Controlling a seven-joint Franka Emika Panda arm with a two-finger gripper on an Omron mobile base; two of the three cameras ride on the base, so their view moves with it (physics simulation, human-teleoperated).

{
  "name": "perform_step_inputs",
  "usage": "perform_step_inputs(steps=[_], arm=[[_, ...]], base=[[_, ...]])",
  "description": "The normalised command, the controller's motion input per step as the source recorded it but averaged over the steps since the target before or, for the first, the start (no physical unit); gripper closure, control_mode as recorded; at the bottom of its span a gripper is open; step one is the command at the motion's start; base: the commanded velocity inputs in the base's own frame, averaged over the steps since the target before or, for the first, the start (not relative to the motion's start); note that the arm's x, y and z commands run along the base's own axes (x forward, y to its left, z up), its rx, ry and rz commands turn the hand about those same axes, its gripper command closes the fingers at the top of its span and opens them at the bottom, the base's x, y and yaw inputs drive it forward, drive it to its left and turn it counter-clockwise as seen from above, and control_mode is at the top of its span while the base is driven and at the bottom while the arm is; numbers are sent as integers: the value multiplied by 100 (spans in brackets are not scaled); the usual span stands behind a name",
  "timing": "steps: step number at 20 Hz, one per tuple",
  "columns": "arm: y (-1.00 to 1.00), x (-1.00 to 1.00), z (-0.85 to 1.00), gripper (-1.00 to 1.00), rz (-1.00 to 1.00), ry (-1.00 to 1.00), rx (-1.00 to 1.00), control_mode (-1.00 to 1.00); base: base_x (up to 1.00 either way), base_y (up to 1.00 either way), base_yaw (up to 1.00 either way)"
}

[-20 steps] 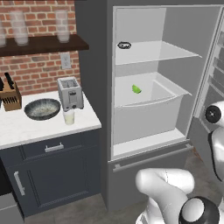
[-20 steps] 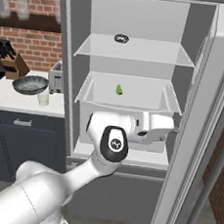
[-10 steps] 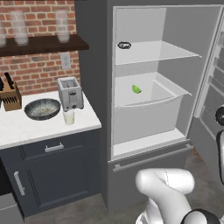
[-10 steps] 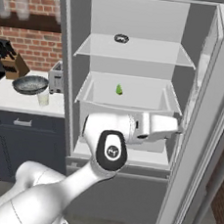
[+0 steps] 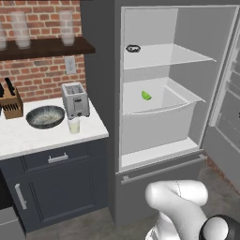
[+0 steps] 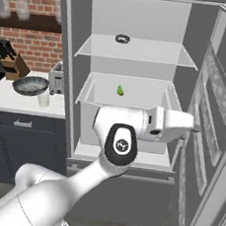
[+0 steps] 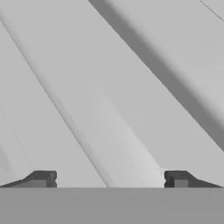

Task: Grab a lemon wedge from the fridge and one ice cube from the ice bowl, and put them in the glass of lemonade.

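The grey fridge (image 5: 99, 70) stands open with its door (image 6: 219, 102) swung out to the right. The tiny yellow-green lemon wedge (image 5: 146, 95) (image 6: 120, 90) lies on the shelf above the white drawer (image 5: 157, 117). My gripper (image 6: 194, 128) hangs right of the drawer, against the door's inner side, well right of the wedge. In the hand view its fingertips (image 7: 43, 178) stand wide apart, the gripper (image 7: 109, 179) open and holding nothing, facing pale grey panels. The ice bowl (image 5: 45, 116) (image 6: 30, 85) and the glass of lemonade (image 5: 73, 125) (image 6: 43, 97) sit on the counter (image 5: 28, 138).
A small dark ring (image 5: 133, 48) (image 6: 122, 38) lies on the fridge's upper shelf. A toaster (image 5: 75, 99) stands behind the glass, a knife block (image 5: 10, 104) at the far left. Tall clear glasses (image 5: 66, 27) line a wooden wall shelf. Dark cabinets sit below the counter.
My hand has swung to the right, from in front of the drawer to the inner side of the open door. The wedge, bowl and glass have not moved.
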Motion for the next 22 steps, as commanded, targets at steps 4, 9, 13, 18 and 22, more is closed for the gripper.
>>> perform_step_inputs(steps=[4, 9, 13, 18, 22], arm=[[24, -60, 44, -100, 0, -1, 0, -100], [45, -65, 51, -100, 0, -5, 0, -100], [67, -51, 24, -100, 2, -22, 6, -100], [42, -3, 9, -100, 17, -26, 35, -100], [81, 42, 28, -100, 20, -6, 37, -100]], base=[[0, 0, 0], [0, 0, 0], [0, 0, 0], [0, 0, 0], [0, 0, 0]])
